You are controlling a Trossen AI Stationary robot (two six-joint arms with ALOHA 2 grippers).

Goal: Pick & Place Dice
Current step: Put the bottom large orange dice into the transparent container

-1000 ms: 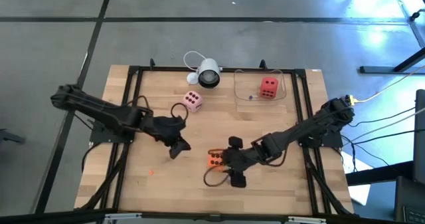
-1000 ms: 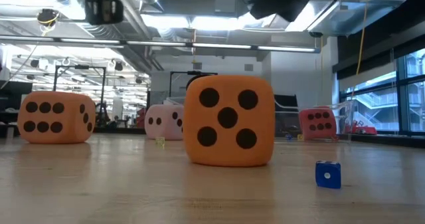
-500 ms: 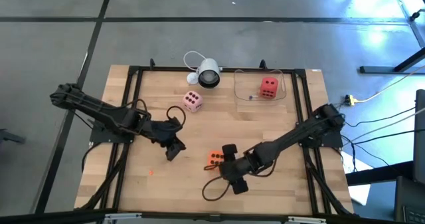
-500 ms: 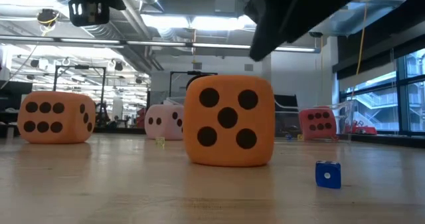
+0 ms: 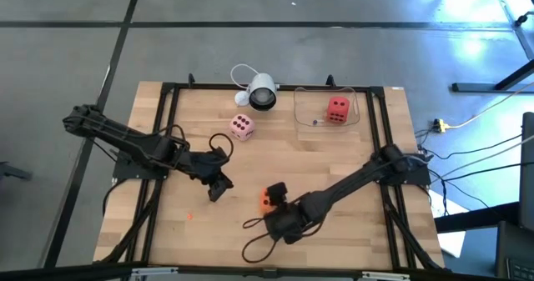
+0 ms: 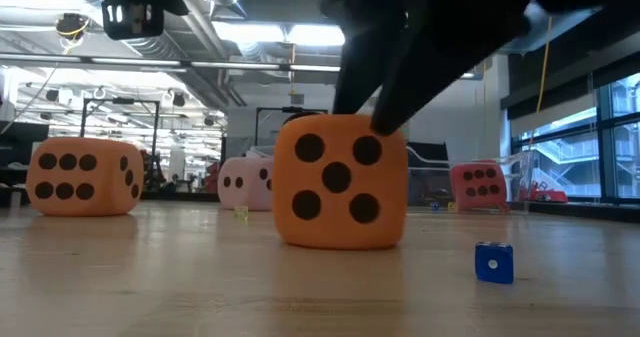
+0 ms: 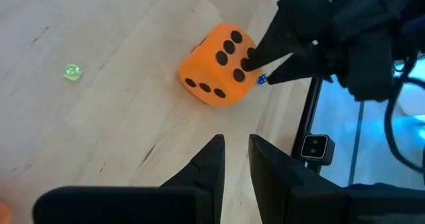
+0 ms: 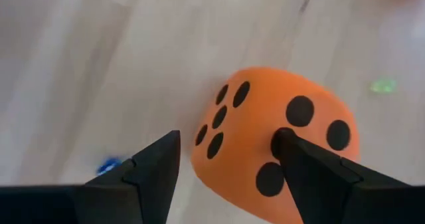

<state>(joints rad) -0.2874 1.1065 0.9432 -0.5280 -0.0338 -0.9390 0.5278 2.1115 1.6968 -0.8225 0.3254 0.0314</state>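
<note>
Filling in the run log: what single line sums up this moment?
right gripper: jaws open, at orange die | left gripper: idle, jaws slightly apart, empty | red die: in clear tray | pink die: on table

A grey floor [image 5: 75, 39] crossed by dark seams is seen around the wooden table [image 5: 334, 156]. Beyond it, an industrial hall is lit by ceiling strip lights [image 6: 270, 32], with large windows [image 6: 575, 147] at one side.
</note>
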